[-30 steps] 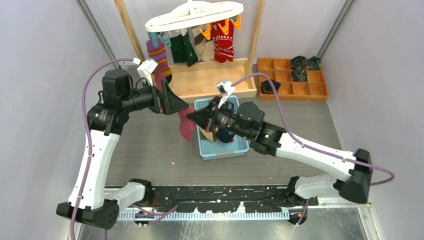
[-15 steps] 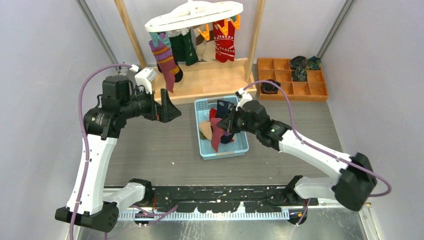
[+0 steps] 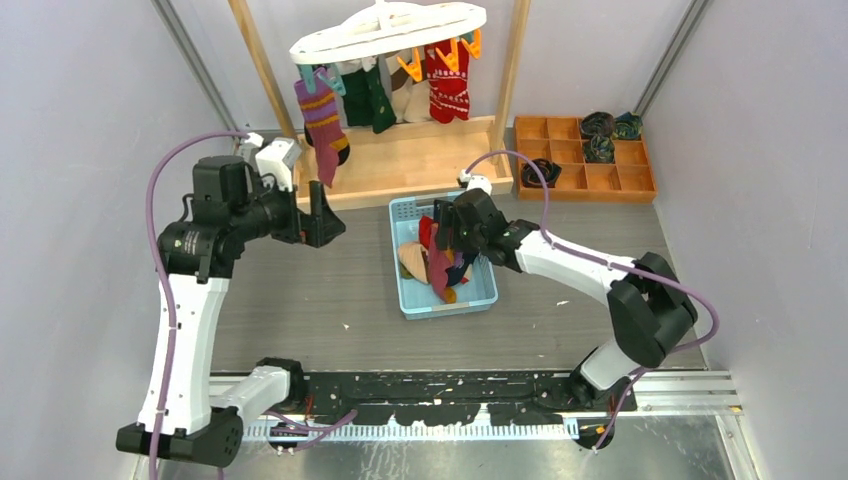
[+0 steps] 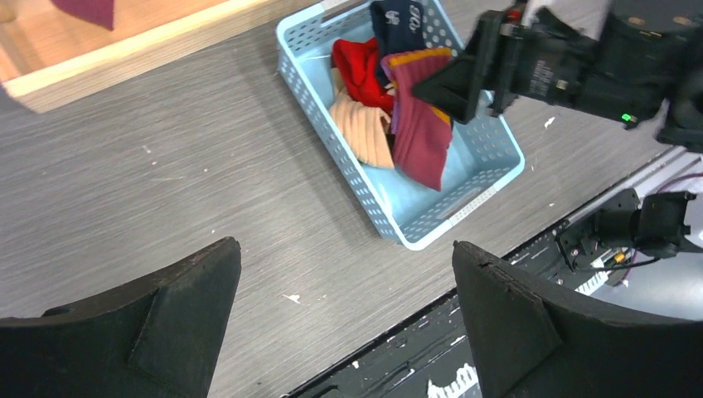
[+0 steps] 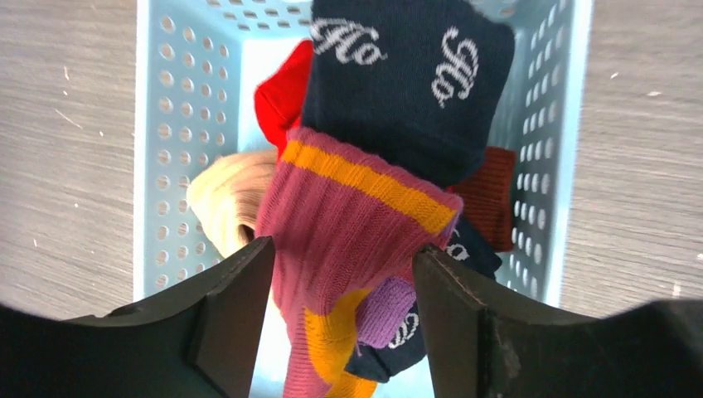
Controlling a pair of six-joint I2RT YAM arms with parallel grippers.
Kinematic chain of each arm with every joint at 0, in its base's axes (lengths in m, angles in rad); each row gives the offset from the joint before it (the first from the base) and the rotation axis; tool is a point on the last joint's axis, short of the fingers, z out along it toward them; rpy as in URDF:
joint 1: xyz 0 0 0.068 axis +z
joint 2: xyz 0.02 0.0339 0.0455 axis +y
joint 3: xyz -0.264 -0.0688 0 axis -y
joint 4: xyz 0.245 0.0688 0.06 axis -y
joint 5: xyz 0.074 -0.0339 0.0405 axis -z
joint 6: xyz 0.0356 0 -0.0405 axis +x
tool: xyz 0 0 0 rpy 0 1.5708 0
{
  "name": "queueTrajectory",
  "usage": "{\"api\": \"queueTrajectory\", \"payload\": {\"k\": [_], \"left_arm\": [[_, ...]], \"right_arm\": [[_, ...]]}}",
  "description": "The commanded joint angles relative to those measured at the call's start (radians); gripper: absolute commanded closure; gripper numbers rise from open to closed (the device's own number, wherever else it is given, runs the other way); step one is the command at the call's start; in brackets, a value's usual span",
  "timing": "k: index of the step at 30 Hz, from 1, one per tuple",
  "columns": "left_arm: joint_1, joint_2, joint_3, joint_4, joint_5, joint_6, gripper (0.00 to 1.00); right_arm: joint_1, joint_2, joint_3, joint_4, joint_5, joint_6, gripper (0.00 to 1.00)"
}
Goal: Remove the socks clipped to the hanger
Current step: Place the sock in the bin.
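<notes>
At least four socks point(image 3: 322, 120) hang straight down, toes lowest, from the hanger point(image 3: 388, 30). A maroon sock point(image 5: 356, 199) lies lengthwise in the basket point(image 5: 162, 166) on about five others, between the parted fingers of the right gripper point(image 5: 341, 249). The left gripper point(image 4: 346, 247) is wide and empty

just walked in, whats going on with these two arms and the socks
The right gripper is over the light blue basket, jaws parted around a maroon sock with orange stripes that hangs onto the socks piled inside; it looks like a release. The left gripper is open and empty above the table, left of the basket. The white hanger holds a purple-striped sock, a dark green sock and a red patterned sock.
</notes>
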Motion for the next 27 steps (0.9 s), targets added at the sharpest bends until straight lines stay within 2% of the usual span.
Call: {"api": "queueTrajectory", "payload": {"k": [1,5,8,9,11,15,17,19,22,25,27], "left_arm": [[0.114,0.01,0.016,-0.007,0.083,0.042,0.0],[0.24,0.04,0.02,-0.012,0.178,0.045,0.0],[0.271,0.052,0.013,0.003,0.197,0.041,0.0],[0.276,0.055,0.01,0.01,0.2,0.035,0.0],[0.281,0.066,0.01,0.016,0.202,0.035,0.0],[0.31,0.099,0.027,0.008,0.207,0.043,0.0],[0.334,0.118,0.035,0.004,0.22,0.051,0.0],[0.357,0.141,0.048,-0.002,0.236,0.054,0.0],[0.406,0.18,0.073,-0.018,0.278,0.06,0.0],[0.445,0.205,0.089,-0.018,0.308,0.062,0.0],[0.457,0.219,0.099,-0.016,0.315,0.06,0.0]], "right_arm": [[0.032,-0.157,0.058,-0.035,0.194,-0.066,0.32],[0.034,-0.265,0.043,-0.049,0.104,0.007,0.48],[0.034,-0.244,0.006,0.023,-0.056,0.071,0.66],[0.034,-0.224,-0.013,0.065,-0.112,0.092,0.69],[0.032,-0.169,-0.046,0.132,-0.192,0.136,0.71],[-0.005,-0.079,-0.131,0.266,-0.215,0.197,0.72],[-0.018,-0.051,-0.16,0.291,-0.179,0.186,0.7],[-0.012,-0.055,-0.16,0.279,-0.083,0.131,0.63],[0.033,-0.125,-0.118,0.295,0.044,0.033,0.42],[0.05,-0.144,-0.008,0.329,0.032,-0.029,0.31],[0.048,-0.077,0.115,0.338,-0.021,-0.054,0.23]]}}
